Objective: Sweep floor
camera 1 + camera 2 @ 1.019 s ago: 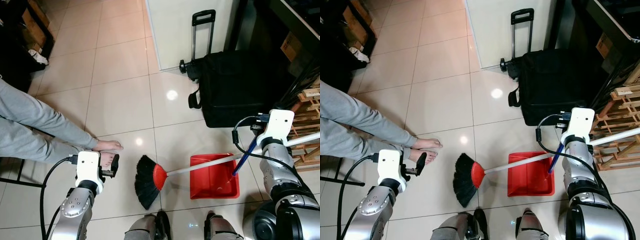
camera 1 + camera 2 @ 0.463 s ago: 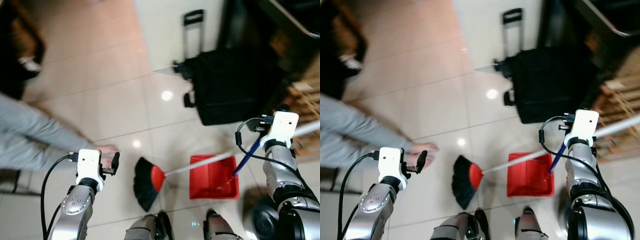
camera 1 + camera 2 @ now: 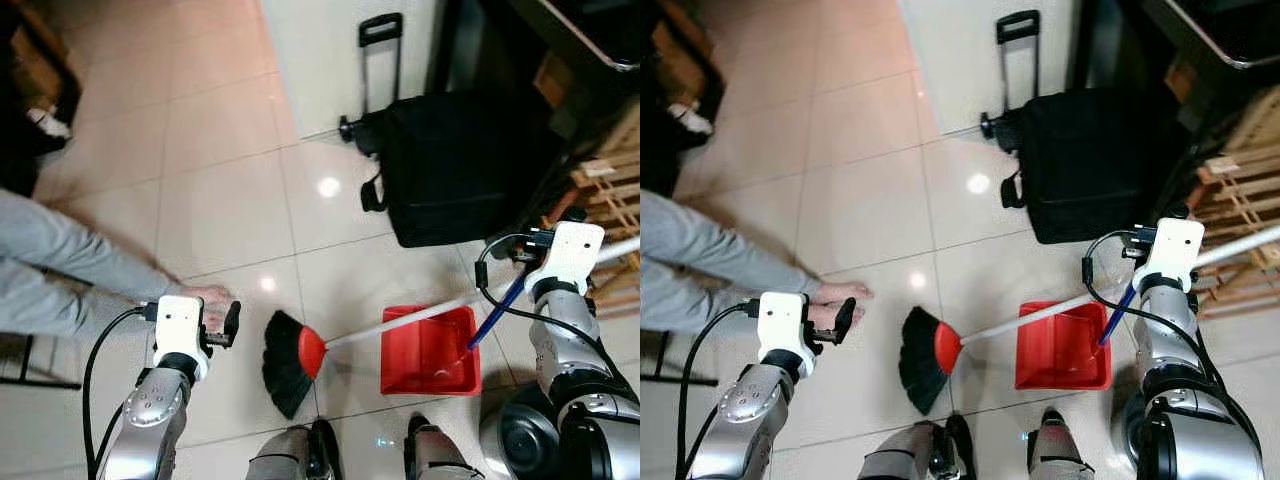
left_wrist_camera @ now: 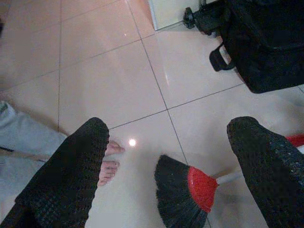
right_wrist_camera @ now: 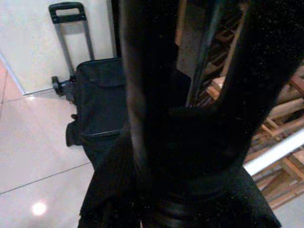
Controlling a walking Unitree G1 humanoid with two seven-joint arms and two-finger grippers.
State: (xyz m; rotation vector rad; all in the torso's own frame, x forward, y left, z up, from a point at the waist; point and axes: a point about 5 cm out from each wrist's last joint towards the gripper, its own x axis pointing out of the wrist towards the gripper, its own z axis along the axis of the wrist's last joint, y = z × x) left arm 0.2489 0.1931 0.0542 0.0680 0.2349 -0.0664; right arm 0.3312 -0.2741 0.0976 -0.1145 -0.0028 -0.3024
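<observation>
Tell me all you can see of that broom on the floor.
The broom has a fan of black bristles set in a red plastic head, and a long pale handle. The bristles rest on the shiny tiled floor, spread toward the robot's left. The handle slopes up over the red dustpan toward the right claw. That claw is not gripping it. A person's bare foot is close by, not touching.
</observation>
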